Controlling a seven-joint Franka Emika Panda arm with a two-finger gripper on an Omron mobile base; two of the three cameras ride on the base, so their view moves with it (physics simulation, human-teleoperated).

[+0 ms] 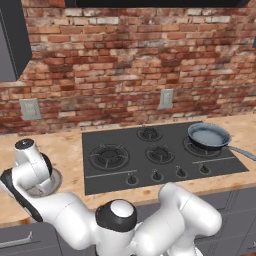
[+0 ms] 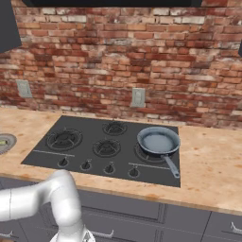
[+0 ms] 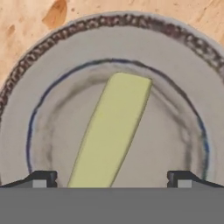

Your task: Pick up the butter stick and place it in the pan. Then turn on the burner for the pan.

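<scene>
Left base view: arm folded down at 8 o'clock over grey plate (image 1: 50,186) on wooden table (image 1: 70,150); pan (image 1: 209,135) on cooktop (image 1: 160,155) burner at 3 o'clock, empty.

Right base view: pan (image 2: 159,140) w/ handle toward 5 o'clock, plate (image 2: 5,141) at 9 o'clock edge.

Hand view: hand (image 3: 111,179) released, fingers wide, straddling butter stick (image 3: 112,129) lying on plate (image 3: 175,78); stick runs 1 to 7 o'clock. Prob lined up for grasp across narrow side.
</scene>
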